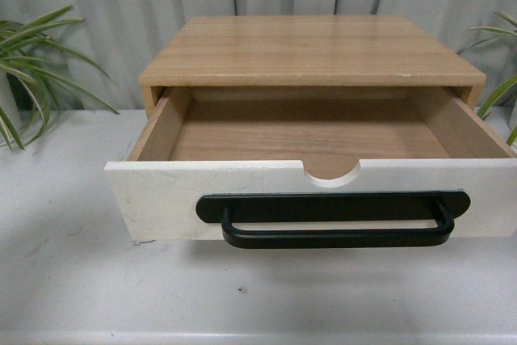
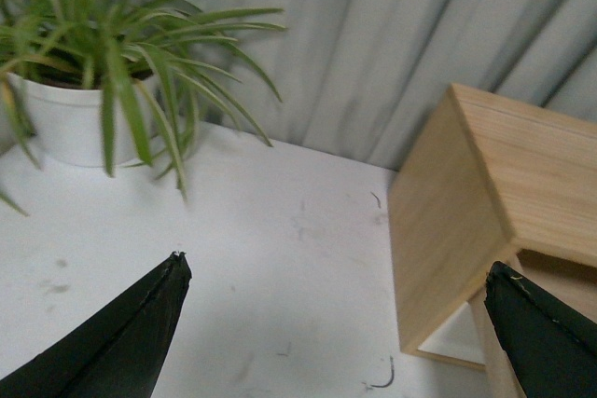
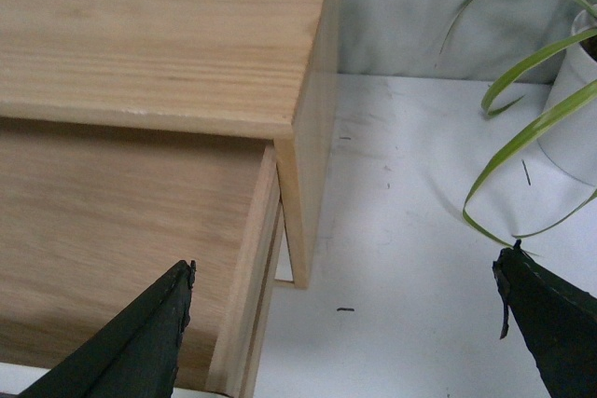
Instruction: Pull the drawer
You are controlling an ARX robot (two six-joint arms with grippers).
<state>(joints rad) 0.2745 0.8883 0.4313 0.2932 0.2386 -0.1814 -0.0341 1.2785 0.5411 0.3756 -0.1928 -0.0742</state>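
The drawer (image 1: 161, 195) stands pulled far out of the light wood cabinet (image 1: 311, 50), showing its wood floor (image 1: 307, 139). Its white front carries a long black bar handle (image 1: 335, 236) and a half-round notch (image 1: 332, 174) in the top edge. No gripper shows in the front view. My left gripper (image 2: 338, 272) is open above the white table beside the cabinet's side wall (image 2: 438, 230). My right gripper (image 3: 345, 272) is open over the drawer's side wall (image 3: 244, 300) and the table beside it, holding nothing.
A potted green plant (image 2: 75, 118) in a white pot stands on the left of the cabinet, another plant (image 3: 569, 123) on the right. Grey curtain folds (image 1: 105, 6) hang behind. The white table (image 1: 73, 280) stretches in front of the drawer.
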